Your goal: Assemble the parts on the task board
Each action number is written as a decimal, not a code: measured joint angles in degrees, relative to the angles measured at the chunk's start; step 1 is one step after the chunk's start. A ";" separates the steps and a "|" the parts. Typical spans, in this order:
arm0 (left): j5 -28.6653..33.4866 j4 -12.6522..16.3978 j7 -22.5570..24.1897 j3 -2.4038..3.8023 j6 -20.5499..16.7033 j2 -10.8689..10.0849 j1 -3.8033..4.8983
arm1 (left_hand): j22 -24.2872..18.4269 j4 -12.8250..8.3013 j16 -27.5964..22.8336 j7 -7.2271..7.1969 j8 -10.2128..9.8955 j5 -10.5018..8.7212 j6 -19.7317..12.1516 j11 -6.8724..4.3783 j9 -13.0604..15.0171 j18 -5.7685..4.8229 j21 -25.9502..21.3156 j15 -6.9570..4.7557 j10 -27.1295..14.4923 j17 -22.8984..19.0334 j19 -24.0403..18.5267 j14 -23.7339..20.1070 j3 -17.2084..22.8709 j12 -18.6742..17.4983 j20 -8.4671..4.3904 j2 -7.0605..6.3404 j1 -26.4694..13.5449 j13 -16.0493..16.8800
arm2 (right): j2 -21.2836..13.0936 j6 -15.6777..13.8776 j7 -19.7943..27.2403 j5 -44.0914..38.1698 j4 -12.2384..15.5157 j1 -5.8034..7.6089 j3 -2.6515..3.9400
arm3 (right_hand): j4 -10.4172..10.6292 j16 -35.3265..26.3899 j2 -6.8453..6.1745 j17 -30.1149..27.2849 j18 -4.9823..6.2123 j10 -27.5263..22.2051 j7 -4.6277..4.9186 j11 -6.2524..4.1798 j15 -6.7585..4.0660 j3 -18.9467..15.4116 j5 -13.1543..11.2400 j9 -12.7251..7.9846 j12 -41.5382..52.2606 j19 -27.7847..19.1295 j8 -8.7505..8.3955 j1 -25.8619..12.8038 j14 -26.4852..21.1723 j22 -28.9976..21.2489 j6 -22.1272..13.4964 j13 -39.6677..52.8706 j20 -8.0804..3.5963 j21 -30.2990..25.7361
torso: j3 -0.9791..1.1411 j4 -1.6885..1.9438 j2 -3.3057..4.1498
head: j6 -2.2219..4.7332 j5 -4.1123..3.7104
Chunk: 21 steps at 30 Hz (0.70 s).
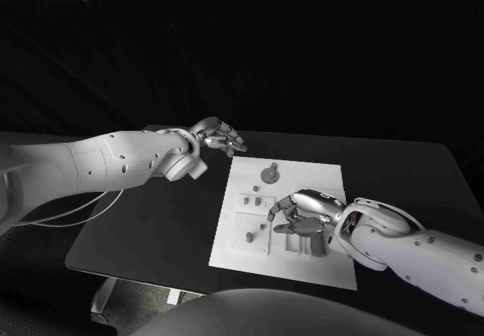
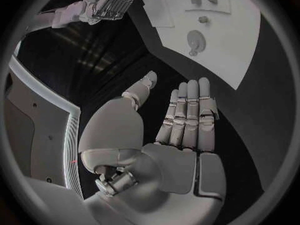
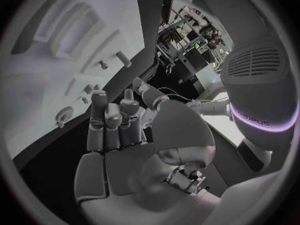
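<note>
Your right robot hand [image 1: 303,213] hovers over the task board [image 1: 303,175], fingers apart, empty; round part [image 1: 271,173] lies at 11 o'clock. Left robot hand [image 1: 215,136] open, off-board.

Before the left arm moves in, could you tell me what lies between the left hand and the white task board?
Only bare black table: the head view shows the silver left hand hovering open off the white task board's far corner.

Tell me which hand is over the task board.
The right hand: it hovers over the middle of the task board, fingers apart, holding nothing. The left hand is off the board, beyond its far left corner, over the black table.
</note>
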 measured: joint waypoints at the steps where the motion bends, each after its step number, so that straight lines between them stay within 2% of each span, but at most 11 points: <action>1: 0.00 -0.10 0.02 0.00 0.03 0.04 0.00 | -0.02 0.00 -0.06 0.00 0.00 0.00 0.00 0.00 0.00 0.00 0.00 0.00 0.00 0.00 0.00 0.00 0.00 0.00 0.00 0.00 0.00 0.00 | -0.15 0.20 0.15 -0.23 -0.06 0.08 0.00 | 0.00 0.00 -0.10 0.00 0.01 0.00 0.00 0.00 0.00 0.00 0.00 0.00 0.00 0.00 0.00 0.10 0.00 0.00 0.00 0.00 0.00 0.00 | 0.01 0.00 0.00 | 0.03 -0.04; 8: 0.01 -0.78 0.24 0.00 0.30 0.23 0.00 | -0.03 0.00 -0.06 0.00 0.00 0.00 0.00 0.00 0.00 0.00 0.00 0.00 0.00 0.05 0.00 0.00 0.00 0.00 0.00 0.23 0.23 0.05 | -2.72 1.49 1.03 -3.28 -0.41 0.46 -0.07 | 0.00 -0.22 -0.41 -0.07 0.05 0.21 -0.03 -0.20 -0.10 0.00 0.00 0.00 -0.28 -0.21 0.00 0.41 0.10 0.00 0.36 -0.19 0.21 0.00 | 0.04 0.07 0.02 | 0.49 -1.09; 14: 0.01 -1.00 0.40 0.00 0.44 0.30 -0.01 | -0.03 0.00 -0.06 0.00 0.00 0.00 0.00 0.00 0.00 0.00 0.00 0.00 0.00 0.10 0.00 0.00 0.00 0.00 0.00 0.23 0.23 0.05 | -6.55 1.42 0.97 -4.87 1.24 0.70 -0.07 | 0.00 -0.22 -0.18 -0.07 0.26 0.33 -0.01 -0.33 -0.19 0.00 0.00 -0.01 -0.28 -0.20 0.00 0.63 0.20 0.00 0.55 -0.29 0.22 0.00 | 0.01 0.07 0.02 | 0.69 -1.61; 18: 0.01 -1.00 0.45 0.00 0.51 0.26 -0.01 | -0.03 0.00 -0.06 0.00 0.00 0.00 0.00 -0.20 0.00 0.00 0.00 0.00 0.20 0.10 0.00 0.00 0.00 0.00 0.00 0.23 0.23 0.05 | -9.25 0.76 0.37 -5.39 2.41 0.79 -0.07 | 0.01 -0.22 -0.82 -0.14 0.29 0.41 -0.02 -0.41 -0.34 -0.35 0.44 -0.18 -0.51 -0.19 0.00 0.75 0.37 0.00 0.56 -0.38 0.22 0.00 | -0.03 0.04 0.02 | 0.78 -2.12; 21: 0.02 -0.98 0.47 0.00 0.53 0.21 -0.01 | -0.03 0.00 -0.06 0.00 0.00 0.00 0.00 -0.20 0.00 0.00 0.00 0.00 0.20 0.10 0.00 0.00 0.00 0.00 0.00 0.23 0.23 0.04 | -11.18 0.06 -0.44 -5.49 3.03 0.80 -0.08 | 0.17 -0.45 -2.11 -0.24 0.30 0.41 0.12 -0.41 -0.39 -0.97 0.44 -0.53 -0.73 -0.17 -0.21 -0.54 0.43 0.00 0.42 -0.50 0.24 0.01 | -0.05 0.02 0.02 | 0.83 -2.64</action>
